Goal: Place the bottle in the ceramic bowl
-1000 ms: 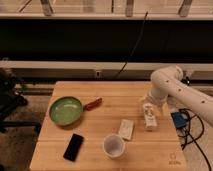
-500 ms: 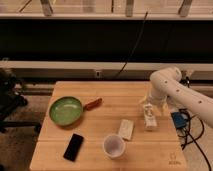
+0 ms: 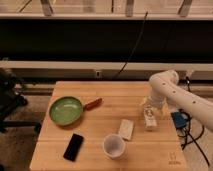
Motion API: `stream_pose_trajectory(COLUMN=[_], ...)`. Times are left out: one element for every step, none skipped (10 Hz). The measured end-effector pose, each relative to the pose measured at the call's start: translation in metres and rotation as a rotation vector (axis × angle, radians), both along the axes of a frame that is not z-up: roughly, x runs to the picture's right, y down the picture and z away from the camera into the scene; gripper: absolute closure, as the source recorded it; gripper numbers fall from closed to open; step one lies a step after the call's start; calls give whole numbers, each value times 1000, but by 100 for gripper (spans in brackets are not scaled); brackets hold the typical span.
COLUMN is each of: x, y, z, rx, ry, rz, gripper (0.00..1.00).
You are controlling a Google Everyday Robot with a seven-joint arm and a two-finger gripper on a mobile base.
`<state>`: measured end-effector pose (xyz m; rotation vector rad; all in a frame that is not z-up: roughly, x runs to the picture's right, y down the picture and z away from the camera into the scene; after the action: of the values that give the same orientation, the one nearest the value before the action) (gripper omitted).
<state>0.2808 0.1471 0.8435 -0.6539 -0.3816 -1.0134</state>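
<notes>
Gripper: I am seeing the gripper (image 3: 148, 109) hanging low at the right side of the desk (image 3: 115, 97), directly over the bottle.
Jaws: they are wide apart, not closing on anything.
Bottle: the bottle (image 3: 149, 121) is sitting on the desk under the gripper, just right of the pale packet (image 3: 126, 129). I cannot tell whether it is standing or lying.
Ceramic bowl: the ceramic bowl (image 3: 66, 110) is resting at the left of the desk, well apart from the bottle, and showing nothing inside. A red handle (image 3: 93, 104) is pointing from it toward the right.
Change: against the two earlier views, I am finding the gripper a little lower. The bottle and bowl are both holding their places.
Meaning for task: I am judging that the grasp is still being settled. The lift and the carry leftward to the bowl are both remaining.
Count: one bottle, one bowl, one white cup (image 3: 113, 145) at the near edge, one packet, one black phone (image 3: 74, 146) near left, one gripper.
</notes>
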Motion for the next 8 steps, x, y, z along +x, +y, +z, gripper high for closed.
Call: stream_pose_trajectory(x=[-1, -2, -4, -4, -5, -4, -4, -3], y=[3, 8, 11, 14, 17, 19, 20, 20], z=[1, 3, 4, 6, 8, 10, 12, 13], rx=[-7, -16, -23, -28, -33, -37, -38, -37], ry=[-4, -9, -12, -12, -11, -9, -4, -1], rz=[-2, -6, -8, -10, -14, -14, -15, -16], gripper=[20, 20, 20, 20, 20, 22, 30, 39])
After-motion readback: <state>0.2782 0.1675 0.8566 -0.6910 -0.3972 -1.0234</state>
